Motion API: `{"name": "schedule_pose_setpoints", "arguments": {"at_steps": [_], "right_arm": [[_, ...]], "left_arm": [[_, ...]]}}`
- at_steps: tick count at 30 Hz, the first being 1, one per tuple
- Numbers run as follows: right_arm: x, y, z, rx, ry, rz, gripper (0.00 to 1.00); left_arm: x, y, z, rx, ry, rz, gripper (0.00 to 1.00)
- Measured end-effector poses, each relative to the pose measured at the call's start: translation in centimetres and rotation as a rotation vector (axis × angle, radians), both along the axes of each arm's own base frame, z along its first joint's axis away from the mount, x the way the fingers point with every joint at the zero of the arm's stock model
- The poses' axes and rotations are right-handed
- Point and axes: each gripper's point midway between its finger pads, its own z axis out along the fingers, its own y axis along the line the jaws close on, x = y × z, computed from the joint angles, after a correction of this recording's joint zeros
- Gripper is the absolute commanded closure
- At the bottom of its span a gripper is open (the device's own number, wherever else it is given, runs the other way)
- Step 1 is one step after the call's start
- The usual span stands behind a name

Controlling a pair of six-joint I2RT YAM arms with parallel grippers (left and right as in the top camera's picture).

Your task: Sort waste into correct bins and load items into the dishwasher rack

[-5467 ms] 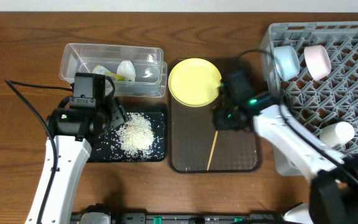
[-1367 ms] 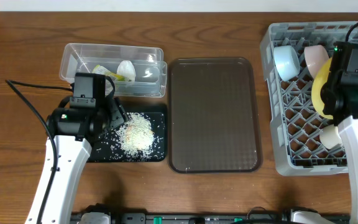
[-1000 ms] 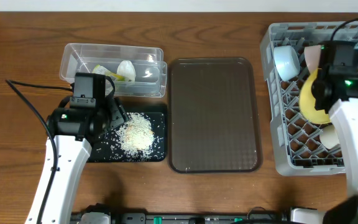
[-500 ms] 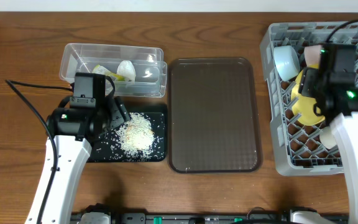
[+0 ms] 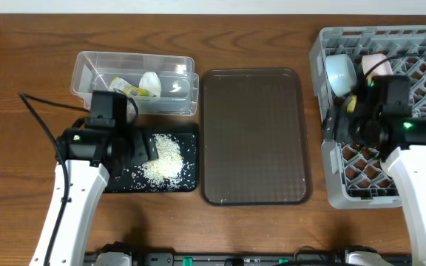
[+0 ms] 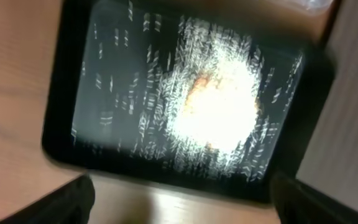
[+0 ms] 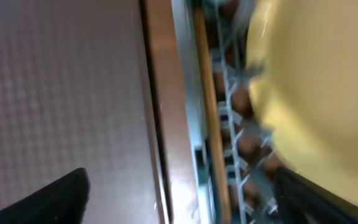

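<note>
The yellow plate (image 7: 316, 81) stands in the grey dishwasher rack (image 5: 420, 81), free of my right gripper (image 7: 179, 208). That gripper is open and empty and hangs over the rack's left wall (image 5: 339, 125). In the overhead view only a sliver of the plate (image 5: 350, 104) shows past the arm. A thin wooden stick (image 7: 209, 106), probably the chopsticks, lies along the rack wall. A light blue bowl (image 5: 340, 72) and a pale bowl (image 5: 376, 65) sit in the rack. My left gripper (image 6: 182, 210) is open above the black tray (image 6: 61, 93) of rice (image 6: 219, 102).
The clear tub (image 5: 95, 63) behind the black tray (image 5: 188, 177) holds a green-and-yellow wrapper (image 5: 134, 90) and crumpled white paper (image 5: 149, 80). The brown serving tray (image 5: 254, 137) lies between the bins and the rack. My left gripper (image 5: 140, 148) hovers by the rice (image 5: 163, 157).
My right gripper has opened, let go of the yellow plate in the rack and drawn left to the rack's edge. My left gripper has shifted slightly toward me over the rice and opened wider.
</note>
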Motion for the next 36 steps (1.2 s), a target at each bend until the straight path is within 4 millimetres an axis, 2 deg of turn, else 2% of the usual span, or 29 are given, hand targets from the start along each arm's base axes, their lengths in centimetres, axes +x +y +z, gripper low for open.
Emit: {"name": "schedule_pose_setpoints", "arguments": {"at_steps": [3,6,9,10,14,18,23,36], "right_arm": [[-1.8,0.2,-1.7,0.011,0.041,0.001,0.01],[-3.3,0.3,-1.8,0.014,0.011,0.001,0.01],[-4.5,0.3,-0.4,0.008,-0.092,0.000,0.01],[-4.8,0.2,0.1,0.002,-0.134,-0.003,0.01],[-6.4,-0.4,2.1,-0.031,-0.293,-0.024,0.01],[-8.0,-0.7,3.5,-0.050,-0.375,-0.038,0.01],[-8.8,-0.9,4.1,-0.056,-0.401,-0.042,0.01],[-9.6,-0.9,3.1,-0.058,-0.350,-0.043,0.01]], "left_arm": [[-0.7,-0.3,-0.1,-0.008,0.009,-0.045,0.09],[-1.8,-0.4,0.0,-0.017,-0.047,-0.068,0.09],[-2.9,-0.4,1.2,-0.024,-0.188,-0.080,0.08],[-3.2,-0.4,1.7,-0.028,-0.240,-0.081,0.02],[-4.2,-0.4,4.6,-0.046,-0.477,-0.084,0.01],[-5.1,-0.4,6.9,-0.054,-0.613,-0.087,0.01],[-5.9,-0.4,7.9,-0.056,-0.674,-0.087,0.01],[-5.9,-0.4,7.8,-0.056,-0.673,-0.087,0.00]]}}
